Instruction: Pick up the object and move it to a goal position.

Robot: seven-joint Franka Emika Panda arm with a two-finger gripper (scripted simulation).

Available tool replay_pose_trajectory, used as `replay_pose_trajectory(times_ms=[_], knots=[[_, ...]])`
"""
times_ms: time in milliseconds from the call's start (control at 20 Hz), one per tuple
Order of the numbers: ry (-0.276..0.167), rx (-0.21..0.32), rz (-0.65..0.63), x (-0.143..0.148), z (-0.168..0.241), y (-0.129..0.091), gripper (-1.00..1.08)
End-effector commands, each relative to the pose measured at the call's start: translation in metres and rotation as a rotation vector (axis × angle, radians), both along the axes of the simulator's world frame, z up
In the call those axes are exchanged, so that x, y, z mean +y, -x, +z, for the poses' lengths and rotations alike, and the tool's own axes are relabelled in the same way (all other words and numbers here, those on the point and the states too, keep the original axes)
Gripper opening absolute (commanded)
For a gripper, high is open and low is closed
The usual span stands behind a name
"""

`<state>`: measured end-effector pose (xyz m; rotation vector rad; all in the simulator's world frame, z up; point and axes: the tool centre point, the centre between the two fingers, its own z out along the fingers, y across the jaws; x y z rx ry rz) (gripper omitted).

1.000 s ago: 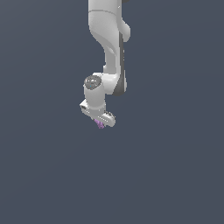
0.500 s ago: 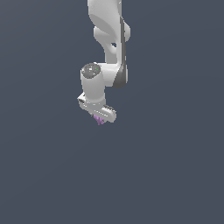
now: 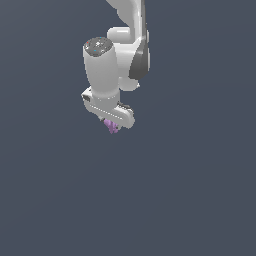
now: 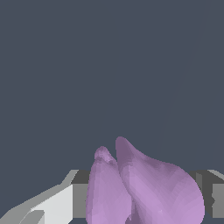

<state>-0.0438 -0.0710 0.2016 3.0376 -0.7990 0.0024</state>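
The object [image 3: 112, 126] is a small light-purple lump with ridged folds. It pokes out below the white hand of the arm, held in my gripper [image 3: 113, 125], which is shut on it. In the wrist view the object [image 4: 144, 188] fills the lower middle, with a grey fingertip [image 4: 79, 199] on one side and another fingertip [image 4: 216, 192] on the other. The arm hangs from the top of the exterior view, and the object is held up in the air against a plain dark grey background.
Only a flat dark grey background shows in both views. No goal marker, table edge or other object is visible.
The arm has moved upward and slightly toward the exterior view's left with the object still in the gripper. The wrist has kept about the same angle.
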Motion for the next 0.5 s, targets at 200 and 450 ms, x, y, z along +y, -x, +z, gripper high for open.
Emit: replay_pose_trajectory(times_ms=[200, 450], knots=[[0.001, 0.001, 0.0, 0.002, 0.068, -0.011, -1.0], [0.001, 0.001, 0.0, 0.004, 0.119, -0.019, -1.0]])
